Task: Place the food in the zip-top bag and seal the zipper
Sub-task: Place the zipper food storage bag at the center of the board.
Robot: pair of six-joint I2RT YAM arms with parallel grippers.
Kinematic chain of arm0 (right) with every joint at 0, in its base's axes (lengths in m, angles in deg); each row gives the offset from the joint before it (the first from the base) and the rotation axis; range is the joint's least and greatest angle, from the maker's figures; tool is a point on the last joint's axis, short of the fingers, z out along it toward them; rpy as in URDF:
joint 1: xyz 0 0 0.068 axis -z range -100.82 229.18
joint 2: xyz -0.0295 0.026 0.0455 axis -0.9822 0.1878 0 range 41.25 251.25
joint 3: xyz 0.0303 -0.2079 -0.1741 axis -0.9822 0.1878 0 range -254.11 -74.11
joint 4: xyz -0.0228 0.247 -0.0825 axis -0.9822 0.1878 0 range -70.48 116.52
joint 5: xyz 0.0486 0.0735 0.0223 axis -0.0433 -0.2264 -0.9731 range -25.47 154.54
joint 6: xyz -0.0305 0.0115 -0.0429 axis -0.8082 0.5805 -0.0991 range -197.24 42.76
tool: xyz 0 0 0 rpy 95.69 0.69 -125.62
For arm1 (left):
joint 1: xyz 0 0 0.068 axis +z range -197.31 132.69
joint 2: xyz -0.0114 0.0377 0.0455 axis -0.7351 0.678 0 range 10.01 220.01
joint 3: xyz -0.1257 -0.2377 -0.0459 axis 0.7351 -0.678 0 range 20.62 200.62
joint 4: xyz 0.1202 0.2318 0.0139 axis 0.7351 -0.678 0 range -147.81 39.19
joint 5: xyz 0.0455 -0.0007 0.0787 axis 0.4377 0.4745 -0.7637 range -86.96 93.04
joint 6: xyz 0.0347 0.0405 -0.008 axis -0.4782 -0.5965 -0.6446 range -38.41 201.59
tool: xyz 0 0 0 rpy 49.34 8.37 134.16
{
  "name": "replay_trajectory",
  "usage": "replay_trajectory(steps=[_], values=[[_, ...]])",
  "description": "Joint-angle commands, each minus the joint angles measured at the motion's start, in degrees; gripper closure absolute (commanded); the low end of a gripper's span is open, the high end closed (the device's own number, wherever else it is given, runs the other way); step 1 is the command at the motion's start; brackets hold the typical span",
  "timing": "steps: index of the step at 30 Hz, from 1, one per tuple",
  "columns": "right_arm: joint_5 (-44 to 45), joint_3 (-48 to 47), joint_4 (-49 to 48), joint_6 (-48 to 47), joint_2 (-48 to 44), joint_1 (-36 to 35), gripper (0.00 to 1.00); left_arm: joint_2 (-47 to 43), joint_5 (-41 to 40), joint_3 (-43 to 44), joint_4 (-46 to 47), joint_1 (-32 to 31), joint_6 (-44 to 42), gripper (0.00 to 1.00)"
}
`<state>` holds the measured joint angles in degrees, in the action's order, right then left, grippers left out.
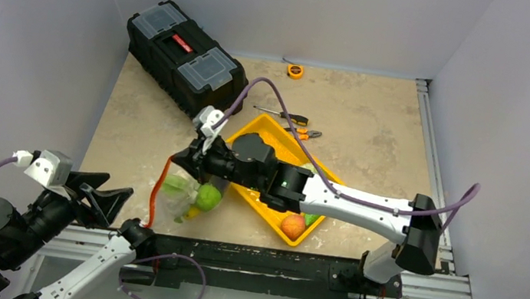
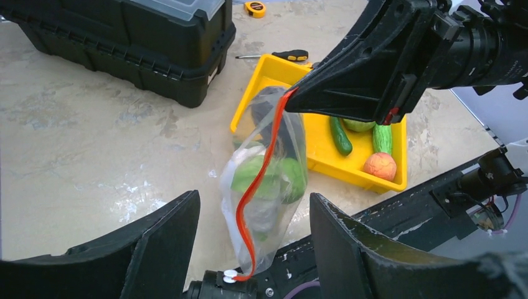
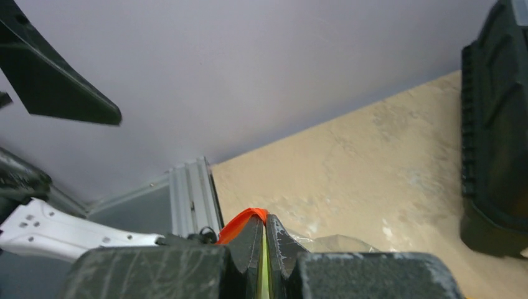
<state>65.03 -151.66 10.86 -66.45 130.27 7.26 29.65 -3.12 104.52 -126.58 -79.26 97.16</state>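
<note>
Robot lab cell: plain walls box in stone-look table; aluminium rail far right of right gripper; toolbox at back left of table.

Your left gripper shows both fingers spread wide, touching nothing. Beyond them, the zip-top bag hangs from the right gripper, which is pinched on the zipper. There is green food inside the bag. The peach and cucumbers lie in the yellow tray.
</note>
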Motion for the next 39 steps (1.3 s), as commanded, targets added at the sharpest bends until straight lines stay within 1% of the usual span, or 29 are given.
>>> replay_trajectory(steps=[1,4,8,11,13,17,24,28,30,32,33,36,39], values=[[1.96,-9.47,-4.79,4.97,4.61,-0.95,1.0,-0.1,-1.01,0.49,-0.32,-0.2,1.18,0.36],[4.41,-14.8,-4.07,6.05,10.83,-0.94,1.0,-0.28,-1.1,0.55,-0.29,-0.18,1.47,0.36],[9.75,-18.8,-7.8,4.5,19.13,-0.23,1.0,-0.28,-1.33,1.35,-1.0,-0.19,1.24,0.36],[10.13,-23.77,-8.35,5.8,26.46,1.49,1.0,-0.22,-2.41,2.62,-2.49,-0.17,0.84,0.36],[12.46,-27.54,-8.22,5.24,30.79,1.91,1.0,-0.2,-3.07,3.49,-3.39,-0.17,0.57,0.35],[13.12,-36.89,-8.23,4.66,40.0,3.12,1.0,-0.07,-4.1,4.3,-4.5,-0.21,0.25,0.33],[13.9,-54.18,-7.27,7.28,55.31,6.06,1.0,1.72,-3.68,4.96,-6.82,-0.2,0.33,0.33],[14.83,-61.47,-6.99,7.34,61.51,6.79,1.0,2.22,-4.08,6.09,-7.92,-0.22,0.29,0.33],[14.86,-62.06,-7.01,7.42,62.21,6.79,1.0,2.33,-4.41,6.64,-8.22,-0.22,0.25,0.33],[14.46,-60.2,-7.35,7.37,60.68,6.79,1.0,2.33,-4.57,7.04,-8.43,-0.21,0.25,0.33],[14.41,-58.99,-7.28,7.14,59.58,6.76,0.97,2.3,-4.57,7.02,-8.45,-0.17,0.23,0.33],[14.38,-56.4,-4.73,5.52,55.83,6.79,0.77,1.87,-4.53,6.45,-8.04,-0.16,0.45,0.33],[12.83,-54.66,-0.24,3.53,51.44,6.75,0.55,1.19,-3.78,5.58,-6.76,-0.15,1.13,0.33]])
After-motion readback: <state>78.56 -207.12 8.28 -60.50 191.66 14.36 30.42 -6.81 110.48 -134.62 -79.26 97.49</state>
